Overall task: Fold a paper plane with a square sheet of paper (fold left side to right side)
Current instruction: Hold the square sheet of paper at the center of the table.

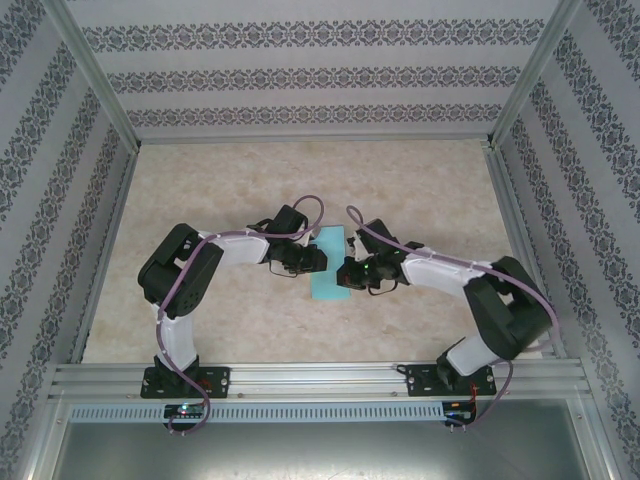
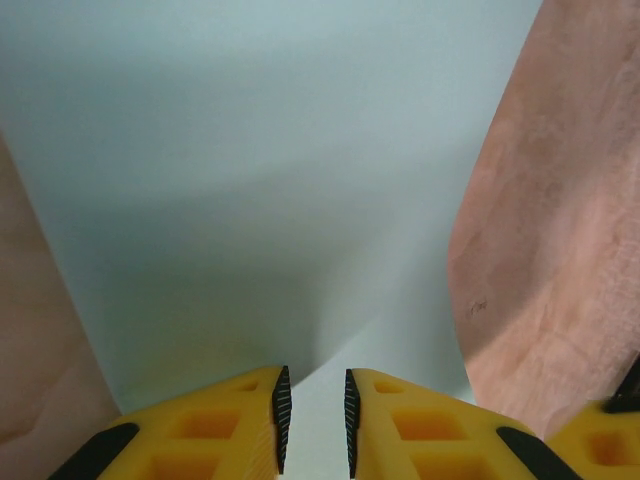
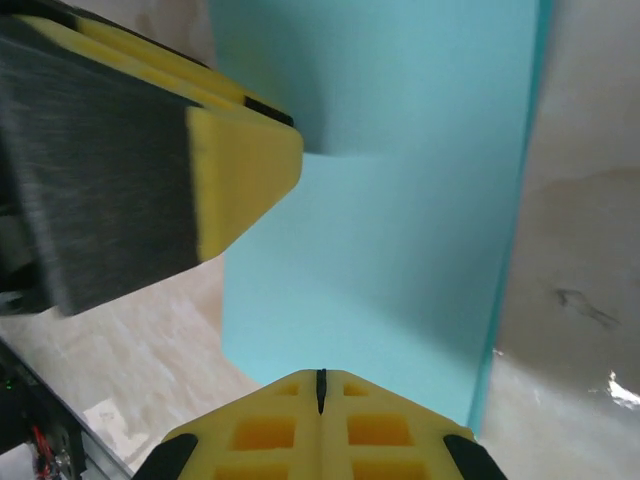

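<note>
The square sheet of paper lies on the table between the two arms as a narrow, upright turquoise rectangle, folded over on itself. In the right wrist view the paper shows a doubled edge along its right side. My left gripper is at the paper's left edge. Its jaws stand slightly apart over the paper, with nothing gripped between the left gripper pads. My right gripper is at the paper's right edge. The right gripper is shut, with its tips at the paper's near edge and nothing in them.
The beige marbled table extends around the paper, bounded by patterned walls and a metal rail at the near edge. One yellow finger of the left gripper reaches over the paper's upper left in the right wrist view.
</note>
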`<state>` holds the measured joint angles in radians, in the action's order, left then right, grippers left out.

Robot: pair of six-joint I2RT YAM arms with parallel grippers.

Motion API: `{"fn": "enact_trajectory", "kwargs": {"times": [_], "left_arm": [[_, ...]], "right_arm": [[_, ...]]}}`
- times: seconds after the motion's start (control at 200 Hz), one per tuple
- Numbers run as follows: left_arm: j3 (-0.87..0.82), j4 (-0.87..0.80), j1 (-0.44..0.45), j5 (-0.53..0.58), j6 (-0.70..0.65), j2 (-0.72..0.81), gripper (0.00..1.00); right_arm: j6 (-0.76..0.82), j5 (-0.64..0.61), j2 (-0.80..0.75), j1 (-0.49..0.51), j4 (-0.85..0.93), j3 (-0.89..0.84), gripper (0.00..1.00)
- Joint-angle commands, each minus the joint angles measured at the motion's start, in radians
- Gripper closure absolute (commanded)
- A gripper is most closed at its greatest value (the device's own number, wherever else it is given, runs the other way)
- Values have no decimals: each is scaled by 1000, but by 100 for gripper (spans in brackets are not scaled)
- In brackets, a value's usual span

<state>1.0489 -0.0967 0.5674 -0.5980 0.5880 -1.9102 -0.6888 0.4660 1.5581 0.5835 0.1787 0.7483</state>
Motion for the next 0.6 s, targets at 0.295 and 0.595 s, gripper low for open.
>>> {"fn": "enact_trajectory", "kwargs": {"times": [0.295,0.595], "left_arm": [[47,-78,0,33,-8,3,72],[146,-116,-15,60,-31,12,65]], "right_arm": [[27,-76,188,21,76,78,100],[47,-91,220,22,96,75,100]]}}
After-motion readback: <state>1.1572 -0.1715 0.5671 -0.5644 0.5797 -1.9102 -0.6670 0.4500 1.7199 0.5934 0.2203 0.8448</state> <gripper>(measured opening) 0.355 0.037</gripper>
